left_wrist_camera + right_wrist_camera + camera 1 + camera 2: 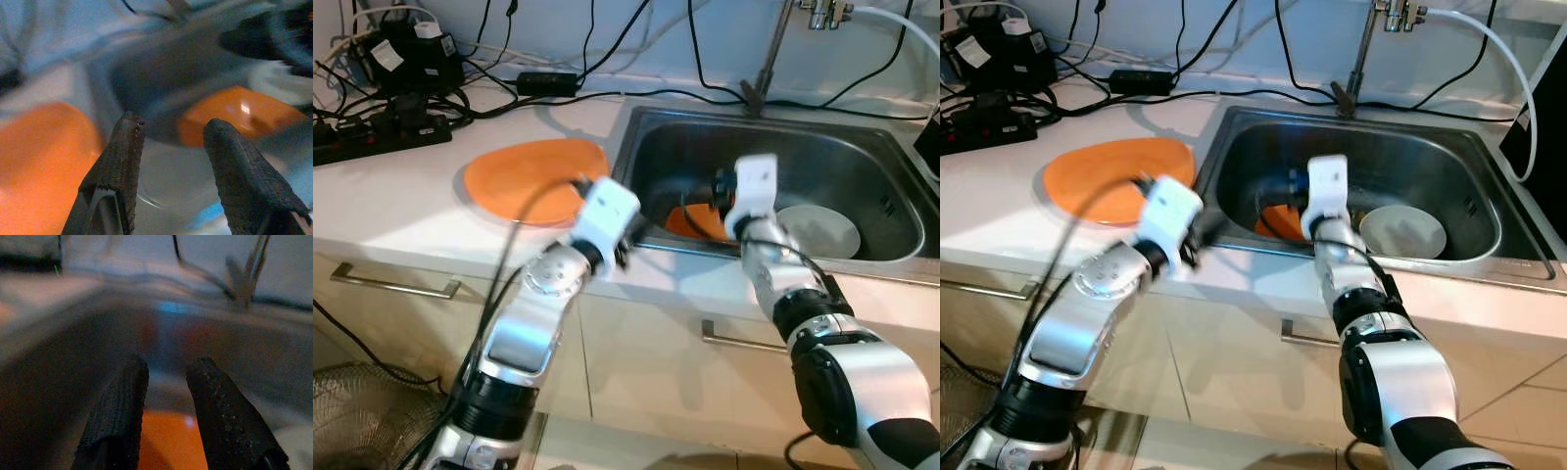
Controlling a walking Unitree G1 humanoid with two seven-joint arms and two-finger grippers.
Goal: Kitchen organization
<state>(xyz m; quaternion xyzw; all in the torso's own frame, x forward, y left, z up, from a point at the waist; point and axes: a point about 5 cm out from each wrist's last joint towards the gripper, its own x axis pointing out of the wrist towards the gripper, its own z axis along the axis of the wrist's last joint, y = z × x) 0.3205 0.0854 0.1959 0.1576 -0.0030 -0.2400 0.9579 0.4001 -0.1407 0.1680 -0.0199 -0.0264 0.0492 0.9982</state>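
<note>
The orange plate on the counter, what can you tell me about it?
The orange plate is a wide, shallow dish, smooth and matte like plastic, rounded but slightly squarish in outline. It lies flat on the pale counter, just left of the steel sink, and looks empty. A black cable crosses its near right edge. The left gripper, fingers apart, hangs over the counter's front edge beside the plate, not holding it. Whether anything lies under the plate cannot be told.
</note>
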